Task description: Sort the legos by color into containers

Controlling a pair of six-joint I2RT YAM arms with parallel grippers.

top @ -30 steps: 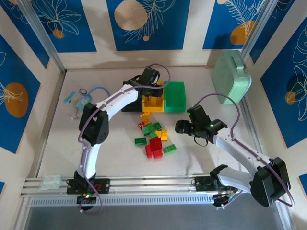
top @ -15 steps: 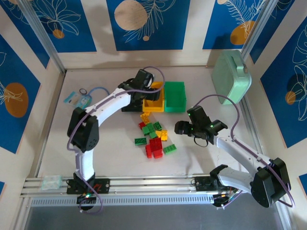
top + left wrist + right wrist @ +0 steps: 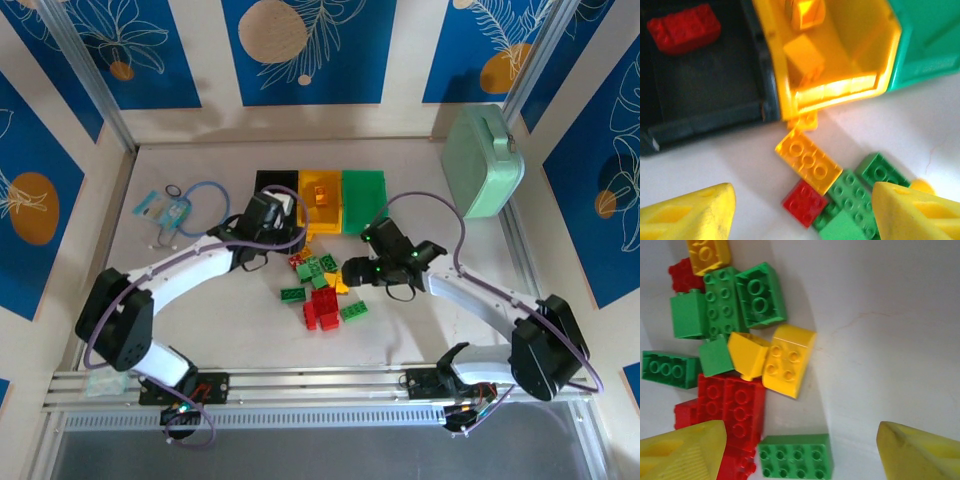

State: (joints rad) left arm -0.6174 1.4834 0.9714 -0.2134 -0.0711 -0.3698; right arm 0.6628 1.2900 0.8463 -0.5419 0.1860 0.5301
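1. Near the left edge of the worktop (image 3: 230, 335), toward the far side, a blue cable (image 3: 207, 189) lies looped beside a small clear bag (image 3: 160, 208).
2. The left pincer (image 3: 803, 200) hangs low just on the near side of the black bin (image 3: 268, 180). Its yellow fingers (image 3: 690, 215) stand wide apart with nothing between them, so it is open and empty.
3. Three bins sit side by side, touching, at the middle of the far edge. The black one is leftmost and partly hidden by the left arm. A red brick (image 3: 682, 27) lies inside it, around its middle.
4. The yellow bin (image 3: 336, 215) is the middle one and holds yellow bricks (image 3: 805, 57).
5. On the worktop just in front of that bin lies a flat yellow brick (image 3: 807, 160), studs down. A small red cube (image 3: 805, 202) and a green plate (image 3: 852, 192) touch its near side.
6. The rest of the legos (image 3: 322, 290) lie in a loose heap at the middle of the worktop, with red, green and yellow mixed and mostly touching.
7. The green bin (image 3: 365, 200) ends the row on the right.
8. The right pincer (image 3: 801, 430) hangs over the right side of the heap, spread wide and gripping nothing. Below it lie a yellow pair (image 3: 785, 362), a red block (image 3: 735, 405) and a green brick (image 3: 795, 455).
9. A mint case (image 3: 483, 160) stands by the right edge, near the far right corner, well apart from the bins.
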